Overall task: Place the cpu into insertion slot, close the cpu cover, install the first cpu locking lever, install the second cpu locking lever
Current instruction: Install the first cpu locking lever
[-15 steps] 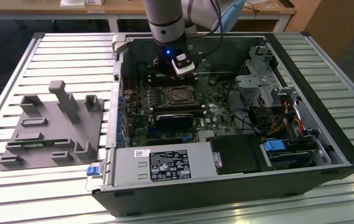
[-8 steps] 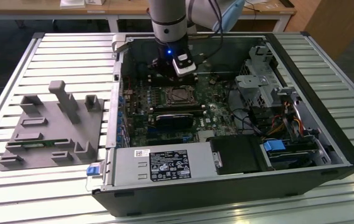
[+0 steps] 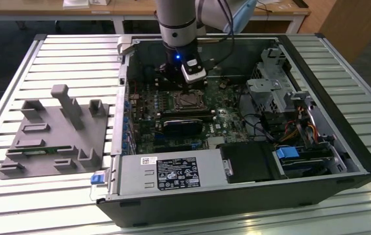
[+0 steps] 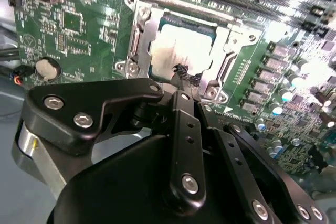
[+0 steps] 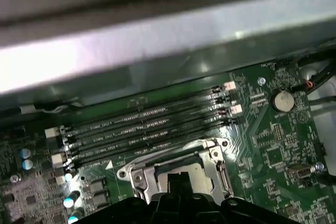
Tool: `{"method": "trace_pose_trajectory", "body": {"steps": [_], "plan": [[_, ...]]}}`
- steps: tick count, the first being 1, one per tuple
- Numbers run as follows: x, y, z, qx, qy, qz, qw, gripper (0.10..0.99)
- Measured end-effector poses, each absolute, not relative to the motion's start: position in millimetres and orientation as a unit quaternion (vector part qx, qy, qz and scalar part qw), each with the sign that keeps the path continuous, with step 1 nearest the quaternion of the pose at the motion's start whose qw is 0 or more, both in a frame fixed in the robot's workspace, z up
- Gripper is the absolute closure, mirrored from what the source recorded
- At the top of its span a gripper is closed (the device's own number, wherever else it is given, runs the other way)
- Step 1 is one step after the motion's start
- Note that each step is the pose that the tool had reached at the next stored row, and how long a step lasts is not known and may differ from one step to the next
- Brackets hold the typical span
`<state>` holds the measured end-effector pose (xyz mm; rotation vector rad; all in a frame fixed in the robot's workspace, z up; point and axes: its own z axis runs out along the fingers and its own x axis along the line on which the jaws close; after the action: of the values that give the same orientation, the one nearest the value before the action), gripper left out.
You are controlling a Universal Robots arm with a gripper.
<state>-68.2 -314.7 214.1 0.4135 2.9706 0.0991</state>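
The cpu (image 4: pixel 178 51), a silver-grey square, lies in the insertion slot (image 3: pixel 189 101) on the green motherboard inside the open computer case. The silvery cpu cover (image 4: pixel 138 30) lies flat as a frame around the chip, whose top shows through its window. In the exterior view my gripper (image 3: pixel 187 89) hangs straight above the socket. In both wrist views the black fingertips come together right over the chip's near edge, so my gripper (image 4: pixel 185 77) looks shut with nothing held. The first wrist view shows the same tip of my gripper (image 5: pixel 178 182) against the cpu (image 5: pixel 197 174) and the cover (image 5: pixel 137 174).
Long black memory slots (image 5: pixel 147 127) run beside the socket. A black heatsink block (image 3: pixel 183 126) lies just in front of it. The case wall (image 3: pixel 124 98), drive cage (image 3: pixel 270 88) and power supply (image 3: pixel 172 174) hem the board in. A grey fixture (image 3: pixel 55 132) stands on the slatted table.
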Motion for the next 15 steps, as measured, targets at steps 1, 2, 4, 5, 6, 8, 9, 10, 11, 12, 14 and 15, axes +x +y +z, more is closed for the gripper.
{"method": "trace_pose_trajectory", "body": {"steps": [1, 2, 4, 5, 6, 8, 9, 10, 11, 12, 14, 15], "plan": [[-68.2, -317.7, 214.0, 0.138, 0.987, 0.032, 0.07, 0.98], [-68.2, -319.2, 214.0, 0.138, 0.987, 0.032, 0.07, 0.98], [-68.2, -324.6, 214.0, 0.138, 0.987, 0.031, 0.071, 0.98], [-68.2, -327.0, 214.0, 0.138, 0.987, 0.031, 0.071, 0.98], [-68.2, -329.3, 213.9, 0.138, 0.987, 0.031, 0.071, 0.98], [-68.2, -332.7, 213.9, 0.138, 0.987, 0.03, 0.071, 0.98], [-68.2, -333.5, 213.8, 0.138, 0.987, 0.029, 0.071, 0.98], [-68.2, -333.6, 213.7, 0.138, 0.987, 0.029, 0.071, 0.98], [-67.9, -333.7, 213.6, 0.137, 0.988, 0.029, 0.071, 0.98], [-67.4, -333.7, 213.5, 0.134, 0.988, 0.029, 0.071, 0.98], [-65.7, -333.7, 213.2, 0.126, 0.989, 0.03, 0.071, 0.98], [-64.6, -333.7, 213.0, 0.123, 0.989, 0.03, 0.07, 0.98]]}}
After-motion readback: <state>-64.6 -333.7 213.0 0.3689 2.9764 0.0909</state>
